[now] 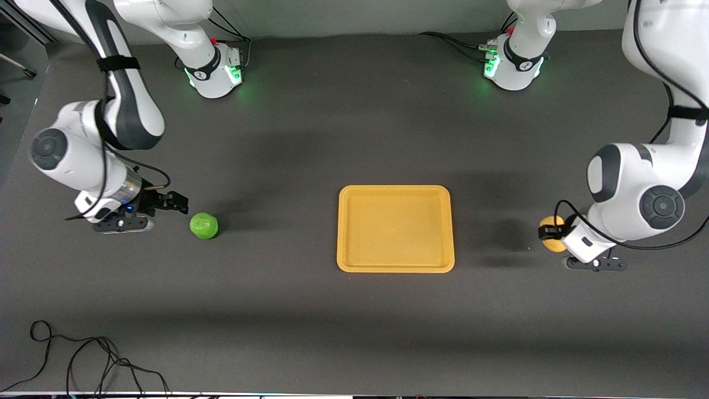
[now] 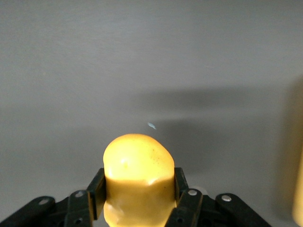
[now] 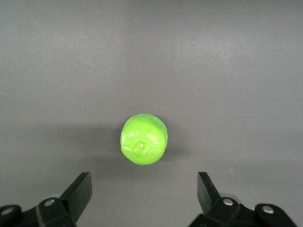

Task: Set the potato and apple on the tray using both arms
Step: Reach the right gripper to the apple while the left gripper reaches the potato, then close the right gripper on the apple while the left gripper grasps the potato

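One potato pinched in left claw, one apple (beside spread right claw), one tray

Glossy, smooth yellow potato with bright highlights; glossy green apple, slightly faceted and dimpled. Matt, finely grained yellow-orange plastic tray. Matt dark grey table, black fingers with a dull sheen

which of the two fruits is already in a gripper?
The potato, the yellow oblong lump: the left gripper is shut on it. The green apple lies free on the table, ahead of the open right gripper, untouched.
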